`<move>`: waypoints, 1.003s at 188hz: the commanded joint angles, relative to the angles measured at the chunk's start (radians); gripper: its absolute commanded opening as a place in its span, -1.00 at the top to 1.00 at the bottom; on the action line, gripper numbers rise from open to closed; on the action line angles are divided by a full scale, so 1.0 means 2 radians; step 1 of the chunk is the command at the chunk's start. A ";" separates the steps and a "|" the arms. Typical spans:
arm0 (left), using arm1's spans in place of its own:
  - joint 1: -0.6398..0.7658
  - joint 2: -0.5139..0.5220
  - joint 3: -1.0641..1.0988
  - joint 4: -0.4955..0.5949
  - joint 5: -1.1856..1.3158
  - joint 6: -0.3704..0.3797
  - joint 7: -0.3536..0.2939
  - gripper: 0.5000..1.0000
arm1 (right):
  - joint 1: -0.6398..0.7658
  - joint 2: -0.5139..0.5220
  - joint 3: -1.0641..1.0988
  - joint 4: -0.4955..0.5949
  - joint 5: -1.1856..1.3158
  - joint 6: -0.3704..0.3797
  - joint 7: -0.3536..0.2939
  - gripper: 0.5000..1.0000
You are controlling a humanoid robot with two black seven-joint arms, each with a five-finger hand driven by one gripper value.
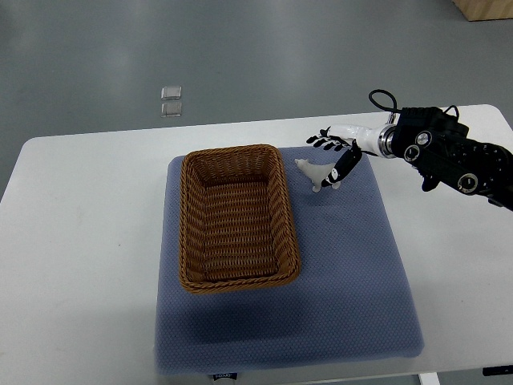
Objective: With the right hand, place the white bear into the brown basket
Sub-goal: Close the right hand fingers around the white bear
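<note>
White bear, small plush, lies on the blue mat just right of the brown woven basket. Right hand reaches it; we cannot tell its grip. Next: secure, lift, carry left.

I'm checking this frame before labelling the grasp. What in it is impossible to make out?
- Right hand, top view: too small and dark to tell if it grips the white bear or only touches it.
- White bear: partly hidden by the hand; details too small.
- Right arm: cut off by the right edge.
- Brown basket: near wall hides part of its floor.
- Left arm: not visible.
</note>
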 commanded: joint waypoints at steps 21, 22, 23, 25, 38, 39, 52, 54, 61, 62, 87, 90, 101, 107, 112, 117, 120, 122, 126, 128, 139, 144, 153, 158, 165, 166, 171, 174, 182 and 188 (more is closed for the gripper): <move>0.000 0.000 0.001 -0.002 0.000 0.000 0.000 -1.00 | -0.009 0.004 -0.003 0.000 -0.002 -0.007 0.000 -0.42; 0.000 0.000 0.001 -0.002 0.000 0.000 0.000 -1.00 | -0.009 0.004 -0.003 0.000 -0.002 -0.007 0.000 -0.42; 0.000 0.000 0.001 -0.002 0.000 0.000 0.000 -1.00 | -0.009 0.004 -0.003 0.000 -0.002 -0.007 0.000 -0.42; 0.000 0.000 0.001 -0.002 0.000 0.000 0.000 -1.00 | -0.009 0.005 -0.003 0.000 -0.002 -0.007 0.000 -0.42; 0.000 0.000 0.001 -0.001 0.000 0.001 0.000 -1.00 | -0.009 0.007 -0.003 0.000 -0.002 -0.007 0.001 -0.33; 0.000 0.000 0.001 -0.001 0.000 0.000 0.000 -1.00 | -0.009 0.008 -0.003 0.000 -0.002 -0.007 0.001 -0.33; 0.000 0.000 0.000 -0.001 0.000 0.000 0.000 -1.00 | -0.011 0.009 -0.003 0.000 -0.002 -0.009 0.001 -0.15; 0.000 0.000 0.000 -0.001 0.000 0.001 0.000 -1.00 | -0.011 0.009 -0.003 0.000 -0.002 -0.010 0.001 -0.10; 0.000 0.000 0.000 -0.001 0.000 0.000 0.000 -1.00 | -0.012 0.010 -0.003 0.000 -0.002 -0.012 0.001 0.04; 0.000 0.000 0.000 -0.001 0.000 0.000 0.000 -1.00 | -0.012 0.010 -0.003 0.000 -0.002 -0.012 0.001 0.04; 0.000 0.000 0.001 -0.001 0.000 0.001 0.000 -1.00 | -0.013 0.010 -0.004 0.000 -0.005 -0.013 0.002 0.58; 0.000 0.000 0.000 -0.001 0.000 0.000 0.000 -1.00 | -0.014 0.011 -0.004 0.000 -0.007 -0.013 0.002 0.68; 0.000 0.000 0.000 -0.001 0.000 0.000 0.000 -1.00 | -0.018 0.013 -0.004 0.000 -0.015 -0.014 0.002 0.97; 0.000 0.000 0.001 -0.001 0.000 0.000 0.000 -1.00 | -0.019 0.014 -0.004 0.000 -0.019 -0.014 0.003 1.00; 0.000 0.000 0.000 -0.001 0.000 0.000 0.000 -1.00 | -0.019 0.013 -0.004 0.000 -0.020 -0.014 0.003 1.00; 0.000 0.000 0.000 -0.001 0.000 0.000 0.000 -1.00 | -0.018 0.013 -0.004 0.000 -0.021 -0.017 0.003 1.00; 0.000 0.000 0.001 -0.001 0.000 0.000 0.000 -1.00 | -0.018 0.013 -0.003 0.000 -0.020 -0.018 0.003 1.00; 0.000 0.000 0.001 -0.001 0.000 0.000 0.000 -1.00 | -0.018 0.013 -0.003 0.000 -0.020 -0.019 0.004 1.00; 0.000 0.000 0.000 -0.001 0.000 0.000 0.000 -1.00 | -0.017 0.013 -0.003 0.000 -0.020 -0.020 0.003 1.00; 0.000 0.000 0.001 -0.001 0.000 0.001 0.000 -1.00 | -0.016 0.012 -0.003 0.000 -0.020 -0.020 0.004 1.00; 0.000 0.000 0.001 -0.001 0.000 0.000 0.000 -1.00 | -0.013 0.010 -0.003 0.001 -0.018 -0.018 0.004 1.00; 0.000 0.000 0.000 -0.001 0.000 0.000 0.000 -1.00 | -0.012 0.009 -0.002 0.001 -0.017 -0.017 0.004 1.00; 0.000 0.000 0.000 0.000 0.000 0.000 0.000 -1.00 | -0.010 0.006 0.001 0.003 -0.014 -0.014 0.004 1.00; 0.000 0.000 0.001 -0.001 0.000 0.001 0.000 -1.00 | -0.009 0.004 0.005 0.008 -0.014 -0.014 0.004 1.00; 0.000 0.000 0.001 -0.001 0.000 0.000 0.000 -1.00 | -0.004 0.001 0.005 0.015 -0.014 -0.014 0.004 1.00; 0.000 0.000 0.001 -0.001 0.000 0.000 0.000 -1.00 | -0.001 0.000 0.005 0.016 -0.013 -0.013 0.004 1.00; 0.000 0.000 0.000 -0.001 0.000 0.000 0.000 -1.00 | 0.004 -0.003 0.005 0.021 -0.012 -0.012 0.003 1.00; 0.000 0.000 0.000 -0.002 0.000 0.001 0.000 -1.00 | 0.007 -0.006 0.005 0.023 -0.011 -0.012 0.003 1.00; 0.000 0.000 0.001 -0.002 0.000 0.000 0.000 -1.00 | 0.016 -0.019 0.005 0.034 -0.010 -0.007 0.003 1.00; 0.000 0.000 0.001 -0.002 0.000 0.000 0.000 -1.00 | 0.020 -0.026 0.006 0.041 -0.007 -0.001 0.003 1.00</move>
